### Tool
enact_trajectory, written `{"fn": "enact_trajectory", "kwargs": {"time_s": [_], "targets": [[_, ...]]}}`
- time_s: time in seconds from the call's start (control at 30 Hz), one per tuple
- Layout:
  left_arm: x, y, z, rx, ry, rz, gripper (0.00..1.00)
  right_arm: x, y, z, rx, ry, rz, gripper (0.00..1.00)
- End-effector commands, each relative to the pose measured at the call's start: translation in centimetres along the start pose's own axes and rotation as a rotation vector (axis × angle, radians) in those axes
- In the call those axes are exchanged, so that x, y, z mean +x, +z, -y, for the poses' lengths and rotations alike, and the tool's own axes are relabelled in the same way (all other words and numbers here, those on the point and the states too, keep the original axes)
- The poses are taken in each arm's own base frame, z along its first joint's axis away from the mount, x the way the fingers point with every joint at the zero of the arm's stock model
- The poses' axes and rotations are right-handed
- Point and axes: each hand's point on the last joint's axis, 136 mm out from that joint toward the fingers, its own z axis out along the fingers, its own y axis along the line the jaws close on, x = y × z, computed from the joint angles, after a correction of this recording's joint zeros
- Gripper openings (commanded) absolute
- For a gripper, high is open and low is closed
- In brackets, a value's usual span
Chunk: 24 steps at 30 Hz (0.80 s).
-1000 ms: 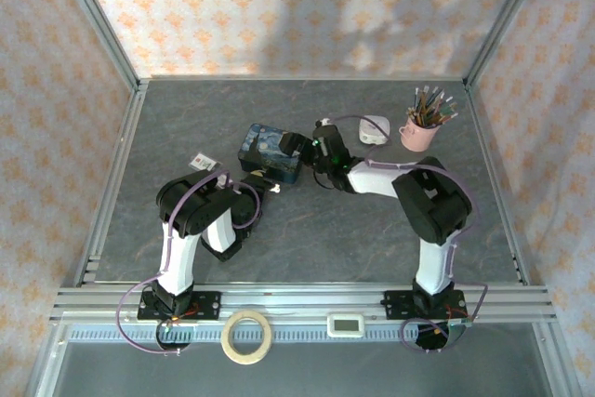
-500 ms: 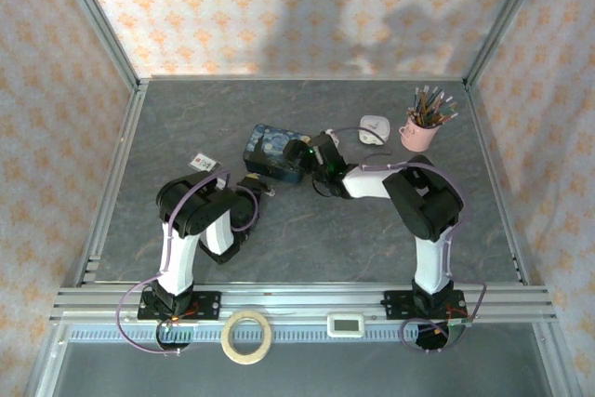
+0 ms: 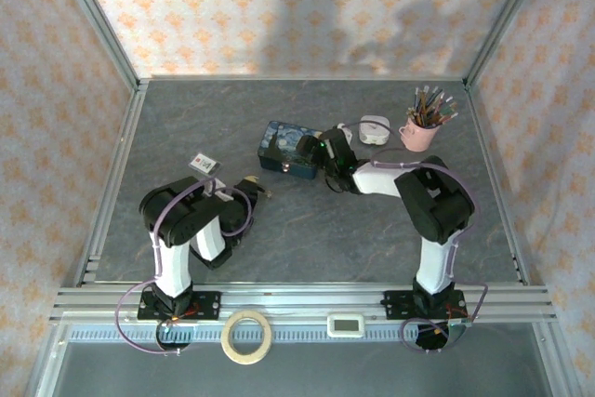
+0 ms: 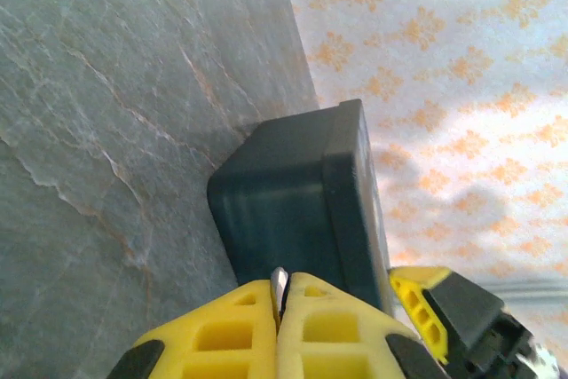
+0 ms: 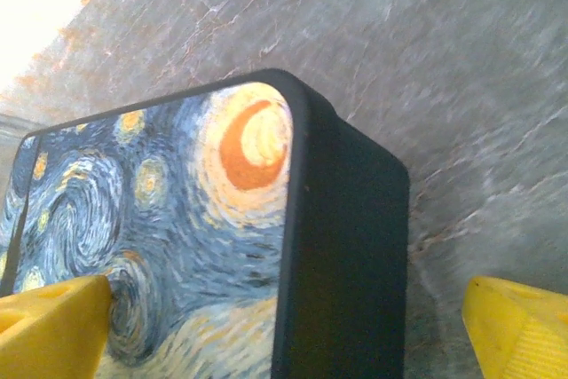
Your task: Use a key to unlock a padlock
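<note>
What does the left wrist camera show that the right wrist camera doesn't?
Left wrist camera: the left end effector, its yellow fingers shut on what looks like a thin silvery metal key, facing the plain dark side of the blue-and-yellow starry-night tin box. Right wrist camera: the tin's painted swirl lid with its orange crescent, and the right end effector open, one yellow finger at each side of the tin. Both: the tin and the grey marbled tabletop.
</note>
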Motion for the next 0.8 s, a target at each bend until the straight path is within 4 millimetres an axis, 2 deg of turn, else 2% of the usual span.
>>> {"fn": "enact_trajectory", "kwargs": {"time_s": [0.0, 0.13, 0.37, 0.57, 0.77], "targets": [[0.0, -1.3, 5.5, 0.201, -0.079, -0.063, 0.00, -2.2, -2.5, -0.8, 0.019, -0.151, 0.033, 1.00], [2.5, -1.9, 5.4, 0.173, -0.027, -0.223, 0.00, -3.4, -4.6, -0.3, 0.023, -0.203, 0.054, 1.00], [6.7, -2.7, 3.3, -0.014, 0.197, -0.468, 0.00, -5.2, -8.8, 2.2, 0.060, -0.230, 0.150, 1.00], [8.6, -4.0, 3.1, -0.146, 0.480, -0.595, 0.00, -7.2, -11.8, 4.2, 0.123, -0.227, 0.261, 1.00], [10.0, -5.0, 1.4, -0.221, 0.561, -0.665, 0.00, -8.7, -13.2, 5.3, 0.169, -0.221, 0.338, 1.00]]}}
